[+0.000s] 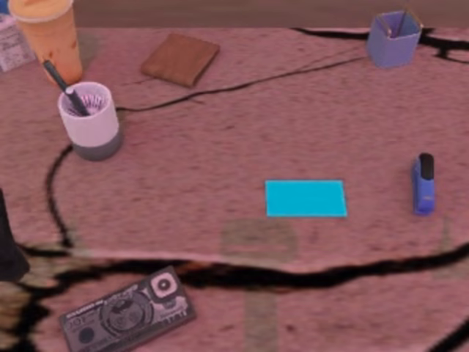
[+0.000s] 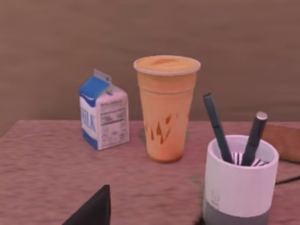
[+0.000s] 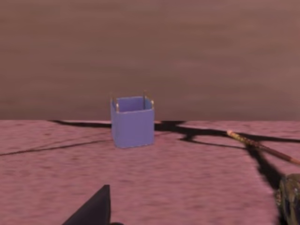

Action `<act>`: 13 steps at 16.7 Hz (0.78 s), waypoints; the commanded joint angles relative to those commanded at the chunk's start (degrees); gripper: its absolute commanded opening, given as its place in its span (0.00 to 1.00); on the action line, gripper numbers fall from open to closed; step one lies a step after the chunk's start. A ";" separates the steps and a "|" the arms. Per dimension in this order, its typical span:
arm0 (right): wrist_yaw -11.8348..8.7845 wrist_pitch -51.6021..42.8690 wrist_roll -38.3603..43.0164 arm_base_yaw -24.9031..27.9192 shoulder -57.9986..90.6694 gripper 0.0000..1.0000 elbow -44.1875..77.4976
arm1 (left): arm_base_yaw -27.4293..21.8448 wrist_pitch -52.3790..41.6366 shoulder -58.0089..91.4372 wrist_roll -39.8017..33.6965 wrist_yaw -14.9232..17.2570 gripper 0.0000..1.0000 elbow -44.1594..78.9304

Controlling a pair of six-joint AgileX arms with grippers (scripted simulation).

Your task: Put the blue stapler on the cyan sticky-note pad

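The blue stapler [image 1: 423, 184], small and narrow with a black far end, lies flat near the table's right edge. To its left, a gap away, the flat cyan sticky-note pad [image 1: 305, 198] lies bare. Neither shows in the wrist views. My left arm [image 1: 6, 246] is a dark shape at the table's left edge, far from both. Only a dark tip of the left gripper [image 2: 93, 210] shows low in its wrist view. The right arm is outside the top view, and a dark tip of the right gripper [image 3: 93, 208] shows above bare table, facing the periwinkle pen cup [image 3: 132, 122].
An orange cup [image 1: 47, 37], a milk carton [image 2: 104, 116] and a white pen cup [image 1: 89, 121] stand at the back left. A brown square pad [image 1: 180, 59] lies at the back, the periwinkle pen cup [image 1: 394, 38] at the back right. A dark flat rectangle [image 1: 128, 312] lies front left.
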 joint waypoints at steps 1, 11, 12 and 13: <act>0.00 0.00 0.00 0.00 0.00 1.00 0.00 | 0.00 0.00 0.00 0.00 0.00 1.00 0.00; -0.03 -17.85 4.74 2.32 26.91 1.00 25.18 | 0.00 0.00 0.00 0.00 0.00 1.00 0.00; 0.02 -21.22 5.57 2.72 32.70 1.00 29.95 | 0.00 0.00 0.00 0.00 0.00 1.00 0.00; 0.07 -24.74 6.41 3.13 38.86 1.00 34.86 | 0.00 0.00 0.00 0.00 0.00 1.00 0.00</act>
